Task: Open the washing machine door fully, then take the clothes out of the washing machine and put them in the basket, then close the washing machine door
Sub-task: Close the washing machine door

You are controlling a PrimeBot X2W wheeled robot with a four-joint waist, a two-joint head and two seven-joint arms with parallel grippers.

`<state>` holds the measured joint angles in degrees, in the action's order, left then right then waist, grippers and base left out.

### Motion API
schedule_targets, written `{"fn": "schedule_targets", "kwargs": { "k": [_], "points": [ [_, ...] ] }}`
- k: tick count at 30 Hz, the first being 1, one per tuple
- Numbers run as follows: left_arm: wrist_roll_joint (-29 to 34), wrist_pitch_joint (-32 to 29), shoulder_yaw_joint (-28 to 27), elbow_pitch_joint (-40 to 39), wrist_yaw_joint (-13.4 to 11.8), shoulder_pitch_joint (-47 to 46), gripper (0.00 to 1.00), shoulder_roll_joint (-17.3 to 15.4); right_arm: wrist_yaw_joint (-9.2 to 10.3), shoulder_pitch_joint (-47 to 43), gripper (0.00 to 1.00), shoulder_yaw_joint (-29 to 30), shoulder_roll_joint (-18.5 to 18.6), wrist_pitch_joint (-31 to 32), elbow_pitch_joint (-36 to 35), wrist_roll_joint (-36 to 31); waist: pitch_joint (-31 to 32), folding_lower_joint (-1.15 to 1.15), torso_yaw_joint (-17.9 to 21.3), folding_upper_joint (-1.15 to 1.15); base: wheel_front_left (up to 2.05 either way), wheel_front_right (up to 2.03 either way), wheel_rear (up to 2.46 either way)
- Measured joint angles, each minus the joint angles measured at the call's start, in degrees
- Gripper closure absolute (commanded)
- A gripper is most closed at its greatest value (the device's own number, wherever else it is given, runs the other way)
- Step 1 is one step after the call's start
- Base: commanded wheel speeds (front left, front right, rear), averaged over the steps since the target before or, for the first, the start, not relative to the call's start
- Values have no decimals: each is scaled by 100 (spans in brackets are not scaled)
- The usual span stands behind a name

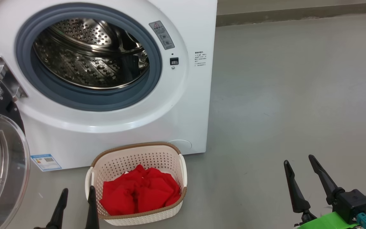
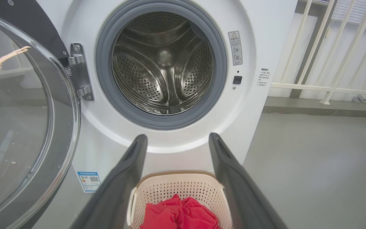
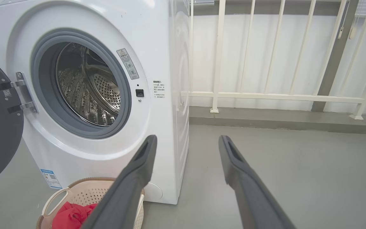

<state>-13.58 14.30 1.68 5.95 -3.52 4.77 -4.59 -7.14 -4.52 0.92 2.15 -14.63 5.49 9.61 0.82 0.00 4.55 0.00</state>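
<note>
Past the washing machine (image 3: 167, 47), wrist-view white railing (image 3: 265, 96); left gripper (image 2: 177, 136) and right gripper (image 3: 187, 137) jaws apart, empty.

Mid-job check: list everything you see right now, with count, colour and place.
washing machine: one, white, on the floor ahead
drum: one, steel, inside it, no clothes visible
washing machine door: one, black rim, clear glass, swung open at left
basket: one, cream, brown rim, on floor before the machine
clothes: one heap, red, in the basket
sticker: one, blue, machine's lower left front
railing: one, white, behind at right
left gripper: one, dark, open, near the basket's left side
right gripper: one, dark, open, above the floor at right
</note>
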Motion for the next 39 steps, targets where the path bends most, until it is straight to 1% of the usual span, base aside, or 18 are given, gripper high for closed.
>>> {"fn": "schedule_targets", "kwargs": {
  "k": [7, 9, 17, 21, 27, 32, 39],
  "points": [
    [44, 0, 27, -14, -18, -1, 0, -2, 0, 0, 0, -1, 0, 0, -2, 1, -30, 0, -23, 0, 0, 0, 0],
    [107, 0, 32, -46, -101, -1, 0, -4, 0, 0, 0, 2, 0, 0, -3, 4, -36, 0, -57, 0, 0, 0, 0],
    [153, 0, 32, -230, -252, -3, 0, -7, 0, 0, 0, -9, 0, 0, -11, 9, -43, 0, -311, 0, 0, 0, 0],
    [157, -1, 33, -358, -263, -3, 0, -13, 0, 0, 0, -20, 0, 0, -22, 57, -42, 0, -513, 0, 0, 0, 0],
    [194, -7, 29, -486, -359, -1, 0, -33, 0, 1, 0, -107, 0, 0, -27, 56, -35, 0, -895, 0, 0, 0, 0],
    [194, -18, 29, -563, -379, 0, 0, -48, 0, 2, 0, -170, 0, 0, -37, 56, -31, 0, -1267, 0, 0, 0, 0],
    [196, -18, 11, -701, -489, 3, 0, -81, 0, 3, 0, -244, 1, 0, -57, 46, -35, 0, -1831, 0, 0, 0, 0]
  ]
}}
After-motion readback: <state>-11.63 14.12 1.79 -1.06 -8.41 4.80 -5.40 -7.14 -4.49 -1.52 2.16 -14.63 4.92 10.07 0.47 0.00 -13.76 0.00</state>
